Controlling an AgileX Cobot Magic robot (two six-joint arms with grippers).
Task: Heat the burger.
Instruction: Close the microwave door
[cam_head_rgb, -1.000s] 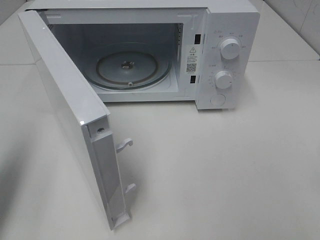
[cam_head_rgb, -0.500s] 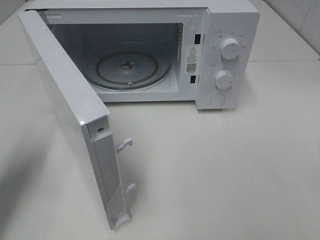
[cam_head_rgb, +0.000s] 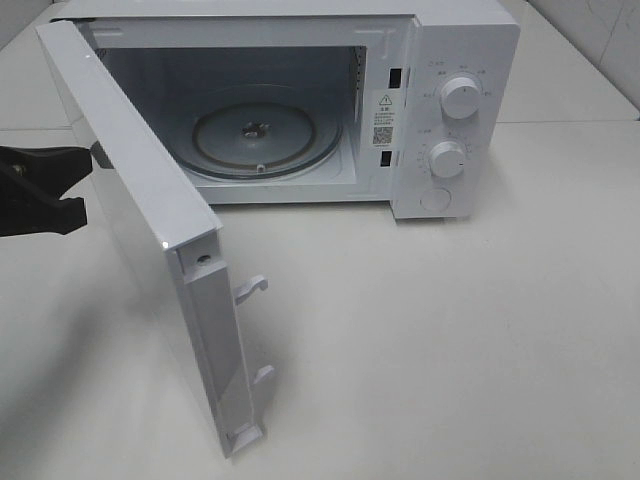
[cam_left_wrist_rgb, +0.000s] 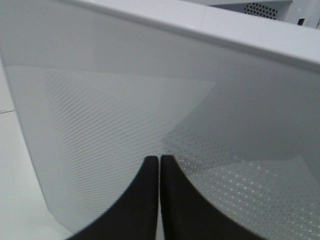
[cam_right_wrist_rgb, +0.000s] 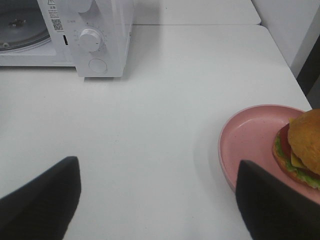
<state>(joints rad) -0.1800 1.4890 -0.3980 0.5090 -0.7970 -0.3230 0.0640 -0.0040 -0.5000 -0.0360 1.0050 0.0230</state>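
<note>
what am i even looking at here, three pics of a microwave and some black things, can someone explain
This is a robot with two arms, each ending in a black two-fingered tool. One picture comes from a camera mounted high above the table; the other two come from cameras on the arms' wrists.

The high view shows a white microwave with its door swung wide open and a glass turntable inside with nothing on it. The left tool comes in from the left edge, on the outer side of the door.

The left wrist view looks along that tool: its fingers are pressed shut, holding nothing, close to the door's dotted panel.

The right wrist view shows the right tool open and holding nothing above the white table. Beside it is a pink plate carrying the burger that is meant to be heated.
</note>
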